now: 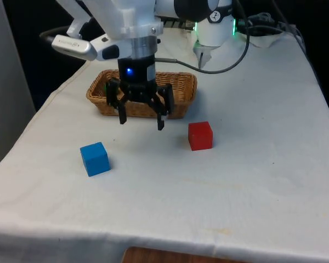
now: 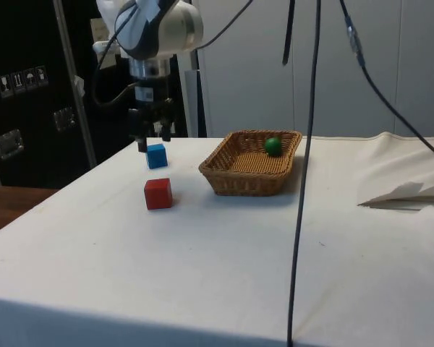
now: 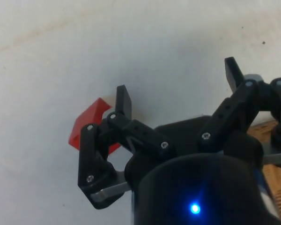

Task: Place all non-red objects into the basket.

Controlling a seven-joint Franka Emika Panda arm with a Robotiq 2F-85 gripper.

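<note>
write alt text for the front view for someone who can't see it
An open end effector hangs above a white cloth-covered table, just in front of a wicker basket. A blue cube sits toward the front view's left, a red cube toward its right.

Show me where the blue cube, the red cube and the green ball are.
blue cube (image 1: 95,159): front view, on its front face.
red cube (image 1: 200,136): front view, on its front face.
green ball (image 2: 273,146): side view, on its middle, inside the basket (image 2: 235,178).

Hangs from the white arm (image 1: 123,22) pointing straight down, black gripper (image 1: 141,121) above the table (image 1: 252,181), fingers (image 3: 123,99) spread wide apart, nothing between them.
</note>
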